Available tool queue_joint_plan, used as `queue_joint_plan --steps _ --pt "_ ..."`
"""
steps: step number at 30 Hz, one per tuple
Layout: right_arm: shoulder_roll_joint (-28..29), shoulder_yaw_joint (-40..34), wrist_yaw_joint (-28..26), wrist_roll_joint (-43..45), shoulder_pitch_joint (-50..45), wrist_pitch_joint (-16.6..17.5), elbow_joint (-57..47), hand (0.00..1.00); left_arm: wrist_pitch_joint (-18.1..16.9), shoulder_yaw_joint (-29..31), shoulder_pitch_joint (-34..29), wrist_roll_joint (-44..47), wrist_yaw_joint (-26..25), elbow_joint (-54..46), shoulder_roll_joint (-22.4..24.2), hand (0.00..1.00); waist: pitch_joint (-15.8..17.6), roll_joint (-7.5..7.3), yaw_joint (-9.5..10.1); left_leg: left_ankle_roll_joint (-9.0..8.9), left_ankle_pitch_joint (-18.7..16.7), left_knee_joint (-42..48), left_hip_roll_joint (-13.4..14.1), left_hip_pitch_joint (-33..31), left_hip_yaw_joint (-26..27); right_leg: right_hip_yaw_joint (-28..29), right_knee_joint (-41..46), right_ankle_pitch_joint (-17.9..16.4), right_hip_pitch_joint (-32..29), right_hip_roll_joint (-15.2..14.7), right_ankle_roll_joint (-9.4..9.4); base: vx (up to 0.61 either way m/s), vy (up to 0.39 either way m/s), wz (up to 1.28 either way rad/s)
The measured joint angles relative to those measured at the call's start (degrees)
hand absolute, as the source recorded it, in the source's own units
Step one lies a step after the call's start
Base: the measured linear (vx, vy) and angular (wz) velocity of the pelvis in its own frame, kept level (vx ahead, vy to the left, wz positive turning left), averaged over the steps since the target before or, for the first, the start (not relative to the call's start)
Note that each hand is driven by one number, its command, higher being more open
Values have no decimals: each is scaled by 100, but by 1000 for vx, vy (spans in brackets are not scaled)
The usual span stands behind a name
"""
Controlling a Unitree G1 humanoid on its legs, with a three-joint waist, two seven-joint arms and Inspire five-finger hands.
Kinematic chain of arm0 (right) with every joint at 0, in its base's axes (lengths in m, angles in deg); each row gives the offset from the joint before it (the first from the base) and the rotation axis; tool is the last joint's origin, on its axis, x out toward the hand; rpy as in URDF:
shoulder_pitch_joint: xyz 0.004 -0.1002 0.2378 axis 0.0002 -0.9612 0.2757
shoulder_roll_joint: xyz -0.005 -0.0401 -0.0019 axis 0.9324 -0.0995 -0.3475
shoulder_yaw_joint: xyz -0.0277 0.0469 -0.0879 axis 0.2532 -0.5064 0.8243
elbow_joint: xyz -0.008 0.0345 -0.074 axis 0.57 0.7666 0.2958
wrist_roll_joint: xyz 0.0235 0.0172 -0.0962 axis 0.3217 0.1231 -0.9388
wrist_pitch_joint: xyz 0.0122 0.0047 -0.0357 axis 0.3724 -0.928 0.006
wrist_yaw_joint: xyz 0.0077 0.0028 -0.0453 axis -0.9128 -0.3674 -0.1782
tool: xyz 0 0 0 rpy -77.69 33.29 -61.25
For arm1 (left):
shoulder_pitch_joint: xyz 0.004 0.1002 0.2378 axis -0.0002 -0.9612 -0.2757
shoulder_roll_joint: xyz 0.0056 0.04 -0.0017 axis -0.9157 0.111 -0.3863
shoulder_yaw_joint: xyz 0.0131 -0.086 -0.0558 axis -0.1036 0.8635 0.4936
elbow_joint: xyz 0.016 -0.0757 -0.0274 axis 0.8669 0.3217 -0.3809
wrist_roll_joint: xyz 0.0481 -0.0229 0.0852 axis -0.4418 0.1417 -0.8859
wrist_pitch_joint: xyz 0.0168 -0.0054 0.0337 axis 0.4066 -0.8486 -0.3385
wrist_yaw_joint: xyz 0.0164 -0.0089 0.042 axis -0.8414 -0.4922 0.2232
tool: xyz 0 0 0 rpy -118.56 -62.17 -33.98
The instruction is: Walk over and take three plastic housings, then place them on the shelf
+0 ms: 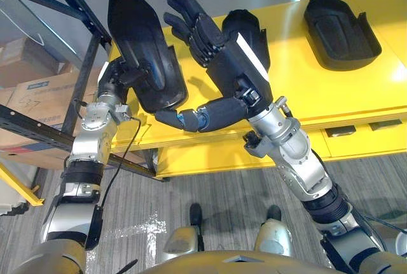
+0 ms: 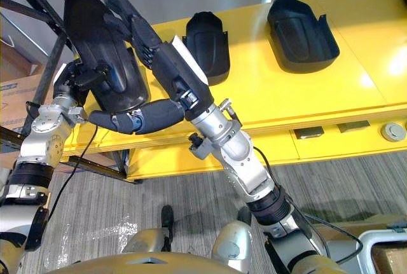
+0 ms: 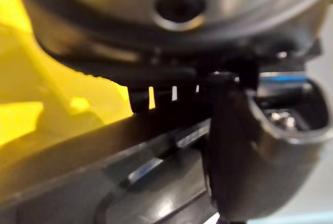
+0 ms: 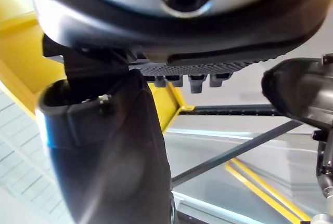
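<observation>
Yellow table (image 1: 331, 89) spans upper frame; black shelf frame (image 1: 76, 7) upper left. Two plastic housings lie on it, centre (image 2: 206, 45) and upper right (image 1: 340, 29). Upper left, third housing (image 1: 143, 45) is raised, left hand (image 1: 117, 77) apparently clamped on its edge. Beside it, right hand (image 1: 216, 45) has its fingers spread.

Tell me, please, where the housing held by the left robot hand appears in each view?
Left eye view: held housing, upper left, before the yellow table.
Right eye view: upper left.
Left wrist view: probably the dark surface beside the thumb.
Right wrist view: cannot tell.
Shared landmark: the yellow table.
</observation>
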Motion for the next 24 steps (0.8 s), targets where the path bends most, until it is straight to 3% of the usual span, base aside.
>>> queue_joint_plan --steps 1,2,8,24 --pt "17 3 -8 1 67 -10 -43 100 71 4 99 1 -55 104 3 0 16 -5 -62 22 2 -3 -13 -62 11 25 11 7 -85 -8 10 -52 7 2" --pt "24 2 -11 1 92 -25 -116 100 112 7 188 5 -100 149 8 100 39 -23 -64 32 13 0 -27 -114 59 104 40 30 -195 -14 43 -36 8 -5" --pt "24 -14 -60 2 109 -33 -173 100 259 -220 509 -263 -453 423 116 100 195 -32 -104 -9 71 7 -79 -118 143 199 89 61 -272 -60 37 9 -1 -5" --pt "27 -8 17 -235 121 -57 -188 100 197 -495 1048 -1358 -1395 411 184 100 505 -195 -113 -32 89 23 -69 -268 75 129 83 57 -361 -57 26 3 -8 3"
